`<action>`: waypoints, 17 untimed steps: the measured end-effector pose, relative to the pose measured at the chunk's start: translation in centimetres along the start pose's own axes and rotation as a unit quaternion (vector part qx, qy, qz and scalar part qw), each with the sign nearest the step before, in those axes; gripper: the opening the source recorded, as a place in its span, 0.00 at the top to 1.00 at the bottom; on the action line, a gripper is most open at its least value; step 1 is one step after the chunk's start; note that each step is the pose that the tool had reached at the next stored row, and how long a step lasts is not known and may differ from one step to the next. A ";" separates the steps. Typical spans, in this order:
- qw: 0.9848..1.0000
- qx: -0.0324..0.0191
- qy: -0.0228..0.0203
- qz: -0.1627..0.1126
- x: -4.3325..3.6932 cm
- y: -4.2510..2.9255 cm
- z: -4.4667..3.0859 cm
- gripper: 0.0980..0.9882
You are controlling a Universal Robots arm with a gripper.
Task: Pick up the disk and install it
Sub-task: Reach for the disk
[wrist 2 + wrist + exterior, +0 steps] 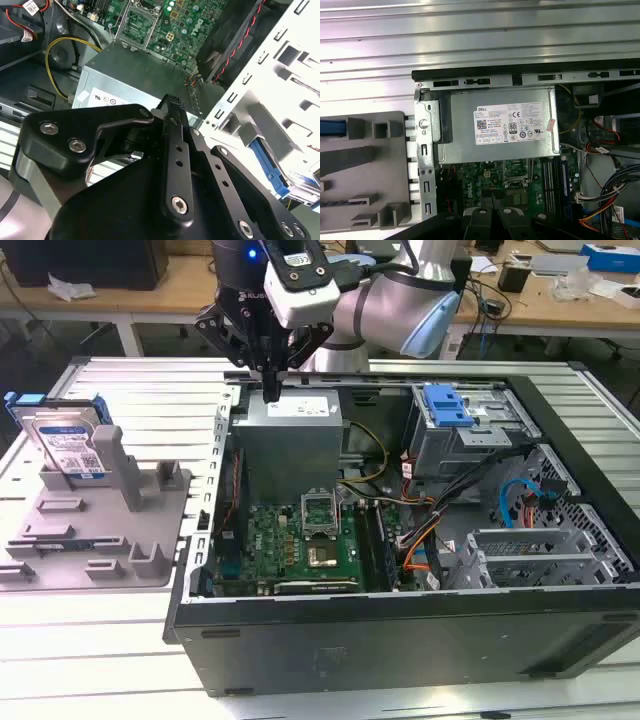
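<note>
The gripper [270, 388] is positioned above the power supply [290, 445], jaws seen together and empty. The disk [70, 445] is propped on edge in the fixture tray [100, 562], well apart toward the exterior view's left.

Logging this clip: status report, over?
Gripper shut, empty, above the power supply. Disk standing in the tray, untouched. No obstruction seen.
</note>
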State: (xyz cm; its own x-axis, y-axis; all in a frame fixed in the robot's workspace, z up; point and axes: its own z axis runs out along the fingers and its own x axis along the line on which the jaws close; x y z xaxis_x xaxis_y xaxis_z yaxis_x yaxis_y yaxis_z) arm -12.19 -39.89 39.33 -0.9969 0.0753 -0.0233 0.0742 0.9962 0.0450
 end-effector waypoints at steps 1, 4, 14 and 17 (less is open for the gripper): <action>1.000 0.000 0.000 0.000 0.00 0.00 0.00 0.99; 1.000 0.000 0.000 0.000 0.00 0.00 0.00 0.99; 1.000 0.000 0.000 0.000 2.19 0.63 -0.03 0.99; 1.000 0.001 0.000 0.000 3.61 1.47 -0.02 0.99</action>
State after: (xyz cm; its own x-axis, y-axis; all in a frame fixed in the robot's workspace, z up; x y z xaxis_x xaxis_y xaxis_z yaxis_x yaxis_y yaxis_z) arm -15.68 -38.15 39.33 -0.9969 0.0751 -0.0234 0.0740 0.9963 0.0438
